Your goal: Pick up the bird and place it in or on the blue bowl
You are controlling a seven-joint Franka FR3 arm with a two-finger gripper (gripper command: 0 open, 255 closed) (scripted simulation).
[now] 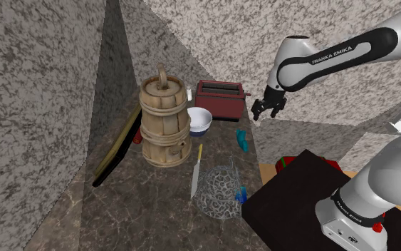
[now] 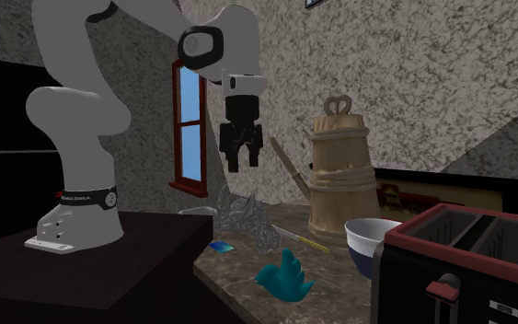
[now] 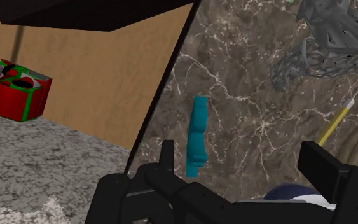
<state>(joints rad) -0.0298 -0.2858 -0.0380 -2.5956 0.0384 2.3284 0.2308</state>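
Fingers of the all-black two-finger gripper (image 1: 266, 110) are spread apart, with nothing clasped, in the air above the dark marbled counter (image 1: 142, 207). The small teal bird figurine (image 1: 242, 139) is seen lying on that counter close to its edge, untouched. The blue bowl with a white inside (image 1: 199, 121) is set near the bird, just beside the tall wooden churn (image 1: 164, 121).

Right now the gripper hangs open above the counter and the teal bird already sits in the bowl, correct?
Not quite. The gripper is open above the counter, but the teal bird lies on the counter itself, apart from the bowl, as the second exterior view shows.
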